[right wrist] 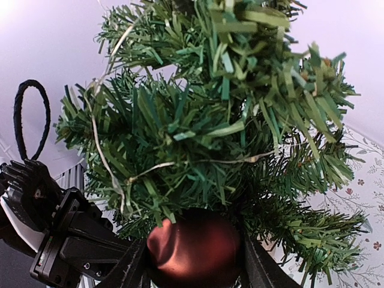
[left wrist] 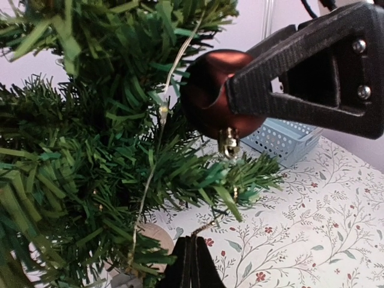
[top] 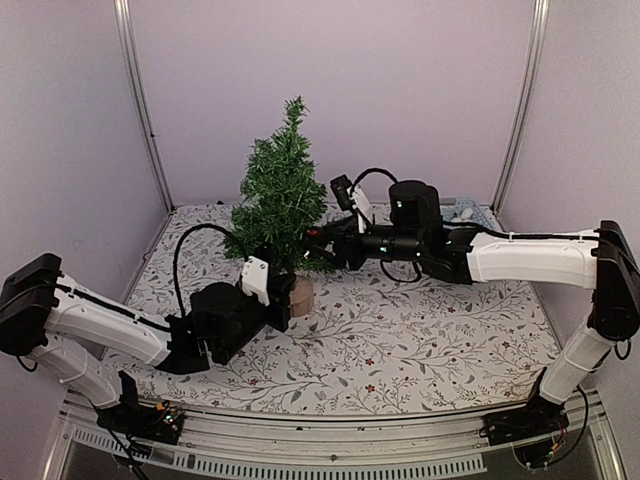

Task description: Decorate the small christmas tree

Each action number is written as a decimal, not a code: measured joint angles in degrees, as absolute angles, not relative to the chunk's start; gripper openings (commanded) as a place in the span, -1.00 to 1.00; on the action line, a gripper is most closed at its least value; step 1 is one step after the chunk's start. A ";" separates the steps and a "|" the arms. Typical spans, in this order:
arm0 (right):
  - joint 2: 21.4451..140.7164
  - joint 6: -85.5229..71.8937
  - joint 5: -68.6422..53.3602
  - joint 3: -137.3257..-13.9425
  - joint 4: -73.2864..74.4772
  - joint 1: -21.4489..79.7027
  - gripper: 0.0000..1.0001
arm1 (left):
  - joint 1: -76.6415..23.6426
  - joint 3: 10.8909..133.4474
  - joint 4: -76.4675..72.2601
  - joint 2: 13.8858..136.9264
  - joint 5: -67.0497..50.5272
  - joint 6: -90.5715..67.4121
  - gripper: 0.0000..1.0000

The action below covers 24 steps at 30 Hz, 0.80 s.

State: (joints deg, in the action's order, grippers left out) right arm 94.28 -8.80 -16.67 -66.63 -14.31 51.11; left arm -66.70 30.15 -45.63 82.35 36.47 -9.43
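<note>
beside tree [top: 278, 190], right hand [top: 320, 238] around bauble [left wrist: 207, 90]

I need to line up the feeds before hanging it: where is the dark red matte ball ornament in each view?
Top external: dark red matte ball ornament, a small reddish spot at centre, at the right gripper tip.
Left wrist: ornament upper centre-right, clamped in black fingers.
Right wrist: ornament bottom centre, between the fingers.
Shared landmark: the small dark-green bristly christmas tree, its branches against the ornament.
</note>
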 measured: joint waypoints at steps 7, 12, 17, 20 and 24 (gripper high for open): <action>94.32 -8.80 -16.21 -66.94 -14.92 51.11 -0.28 | -67.26 30.17 -46.68 82.72 35.79 -7.68 -1.00; 94.50 -8.86 -15.46 -67.11 -15.05 51.11 -0.28 | -67.55 30.17 -46.92 83.05 35.94 -7.16 -1.00; 95.74 -9.04 -15.81 -67.85 -15.05 51.11 -0.27 | -67.64 30.20 -46.44 83.09 38.35 -7.64 -1.00; 96.16 -9.08 -16.43 -68.01 -14.98 51.11 -0.27 | -67.64 30.28 -45.58 83.44 39.75 -8.16 -1.00; 96.18 -9.13 -17.08 -68.01 -15.05 51.16 -0.26 | -67.68 31.16 -43.97 84.51 41.25 -8.91 -1.00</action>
State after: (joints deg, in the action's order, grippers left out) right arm 96.18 -9.13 -17.08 -68.01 -15.05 51.16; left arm -67.68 31.16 -43.97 84.51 41.25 -8.91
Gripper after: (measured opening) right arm 0.483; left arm 0.004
